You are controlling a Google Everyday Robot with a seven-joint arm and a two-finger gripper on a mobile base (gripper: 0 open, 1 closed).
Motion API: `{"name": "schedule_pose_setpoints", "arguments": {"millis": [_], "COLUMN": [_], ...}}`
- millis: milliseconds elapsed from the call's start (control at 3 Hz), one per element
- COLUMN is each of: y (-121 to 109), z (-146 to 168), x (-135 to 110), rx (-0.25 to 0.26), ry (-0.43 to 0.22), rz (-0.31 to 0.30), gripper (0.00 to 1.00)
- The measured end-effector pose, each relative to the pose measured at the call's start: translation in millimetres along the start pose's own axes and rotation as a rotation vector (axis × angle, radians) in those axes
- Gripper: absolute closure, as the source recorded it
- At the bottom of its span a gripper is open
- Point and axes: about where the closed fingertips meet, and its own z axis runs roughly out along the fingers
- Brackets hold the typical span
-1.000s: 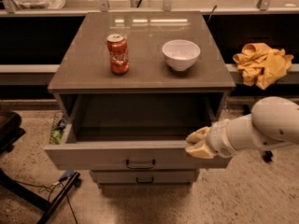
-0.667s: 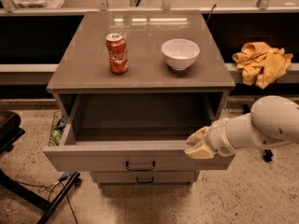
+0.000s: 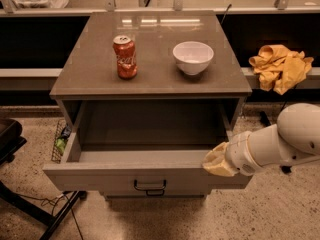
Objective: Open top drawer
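gripper (image 3: 216,161): tan-covered tip at the right end of the front rim of the top drawer (image 3: 100,176), on it or just above it; contact not confirmable. Spread or closed: closed.

Behind it, the white rounded arm (image 3: 280,144) comes in from the right edge of view, low over the speckled floor (image 3: 280,214).

The top drawer is a wide grey box with a flat front panel, standing well out of the grey cabinet (image 3: 240,109), plain grey interior showing. The small dark bar handle (image 3: 149,186) sits at panel centre, left of the gripper and apart from it.

On the cabinet's flat grey-brown top: red soda can (image 3: 125,57) upright on the left, white round bowl (image 3: 193,57) on the right, the two apart.

A crumpled yellow cloth (image 3: 280,66) lies on the ledge right of the cabinet.
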Motion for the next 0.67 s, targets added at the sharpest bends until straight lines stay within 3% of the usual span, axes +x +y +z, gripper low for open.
{"name": "schedule_pose_setpoints", "arguments": {"millis": [667], "y": [-24.6], "z": [-22.9], "x": [-29.4], "rx": [0.022], "ry": [0.047], "rz": [-0.059], "gripper": [1.0]}}
